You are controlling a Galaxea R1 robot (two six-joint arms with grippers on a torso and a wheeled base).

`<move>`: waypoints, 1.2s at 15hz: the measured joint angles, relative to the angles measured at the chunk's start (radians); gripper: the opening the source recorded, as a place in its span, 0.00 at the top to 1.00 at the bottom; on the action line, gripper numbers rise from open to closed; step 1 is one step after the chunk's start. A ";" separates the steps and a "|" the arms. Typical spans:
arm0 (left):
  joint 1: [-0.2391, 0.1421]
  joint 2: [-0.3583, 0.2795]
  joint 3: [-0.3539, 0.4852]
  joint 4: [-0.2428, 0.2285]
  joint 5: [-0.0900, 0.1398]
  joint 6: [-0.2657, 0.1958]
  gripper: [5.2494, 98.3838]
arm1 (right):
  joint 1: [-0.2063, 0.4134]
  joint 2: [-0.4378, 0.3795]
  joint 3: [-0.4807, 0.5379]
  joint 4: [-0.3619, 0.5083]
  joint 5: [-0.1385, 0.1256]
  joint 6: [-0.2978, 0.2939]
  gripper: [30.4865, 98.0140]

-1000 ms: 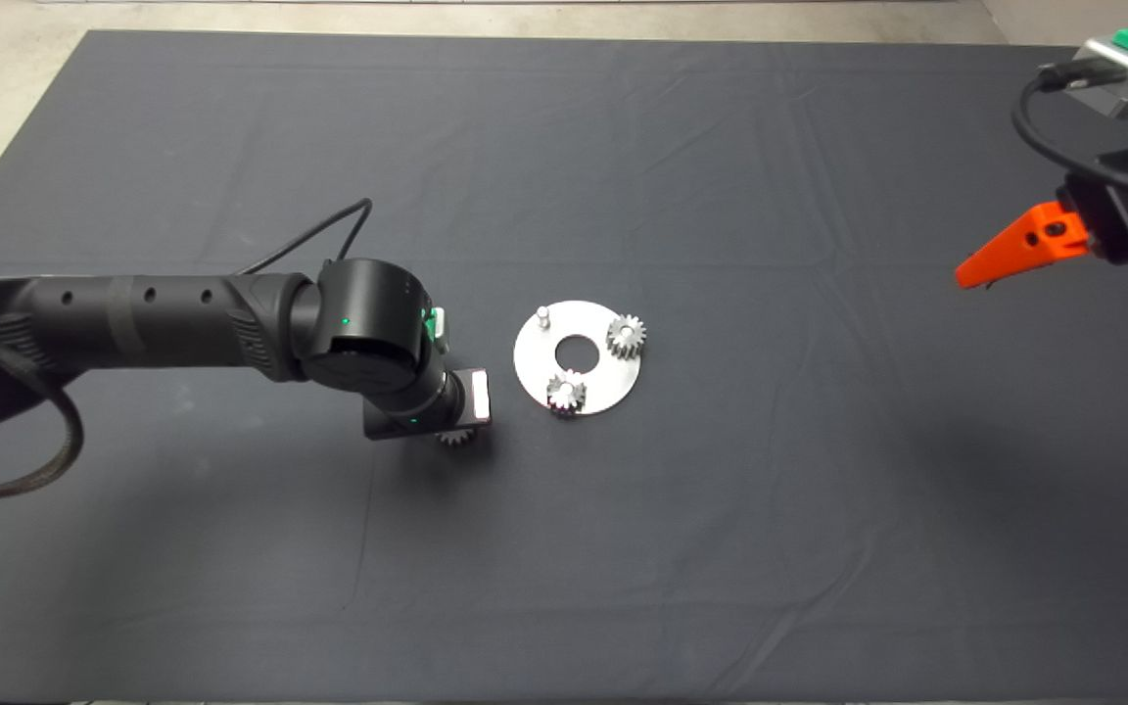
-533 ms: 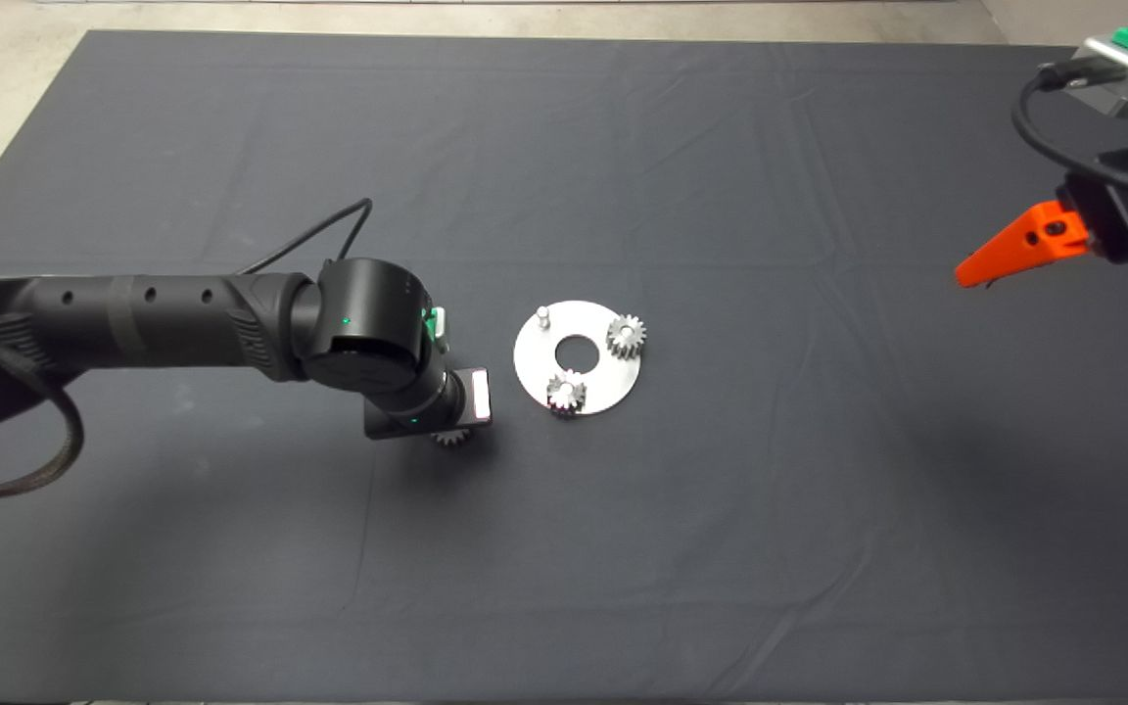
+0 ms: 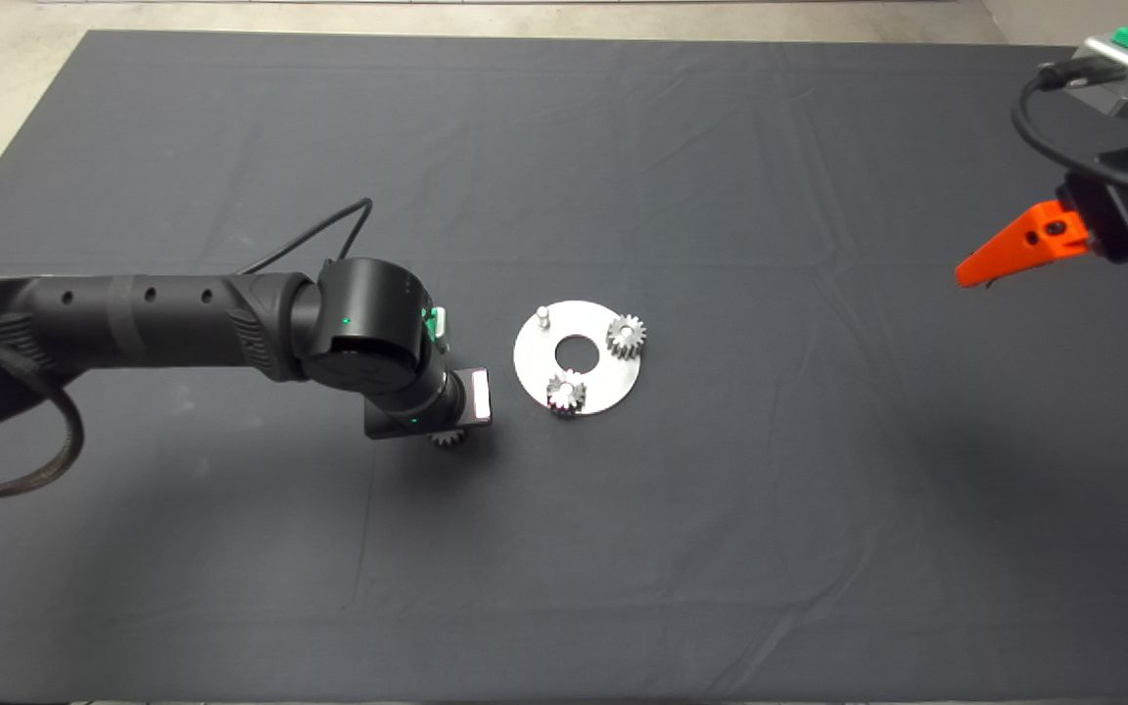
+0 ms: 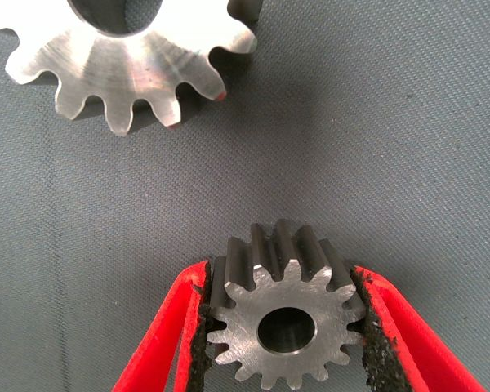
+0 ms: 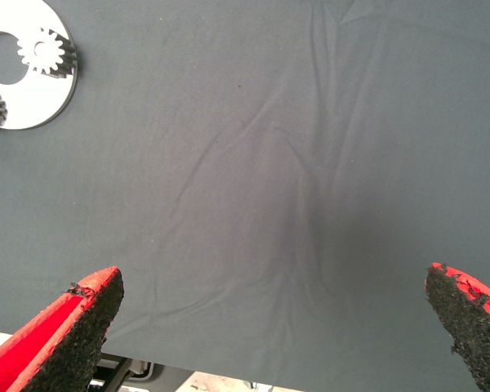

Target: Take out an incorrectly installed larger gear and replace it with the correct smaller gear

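Steel teeth of the smaller gear (image 4: 287, 327) sit between your left gripper (image 4: 284, 331) pads, which are closed against its two sides. In the head view this gear (image 3: 447, 439) shows only partly under the left wrist, on the dark mat (image 3: 721, 548) of the worktop, just beside the round metal plate (image 3: 579, 357). The larger gear (image 4: 131, 61) lies flat on the mat near the held gear, apart from it, bore upward. Two more small gears (image 3: 627, 336) (image 3: 565, 392) sit on the plate, and one bare pin (image 3: 543, 314) stands at its rim. The held gear's bore faces the wrist camera. Your right gripper (image 5: 278, 327) hangs wide open over bare mat at the far right, well apart from the plate.
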 measured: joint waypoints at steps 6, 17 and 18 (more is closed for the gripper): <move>-0.094 -0.010 0.053 -0.154 0.004 0.001 0.67 | 0.000 0.009 0.006 -0.001 0.001 0.001 0.00; -0.253 0.145 -0.216 -0.403 0.017 0.232 0.69 | -0.006 -0.003 0.098 -0.001 0.000 0.061 0.00; -0.253 0.194 -0.266 -0.405 0.020 0.248 0.69 | -0.011 -0.005 0.108 -0.001 0.000 0.066 0.00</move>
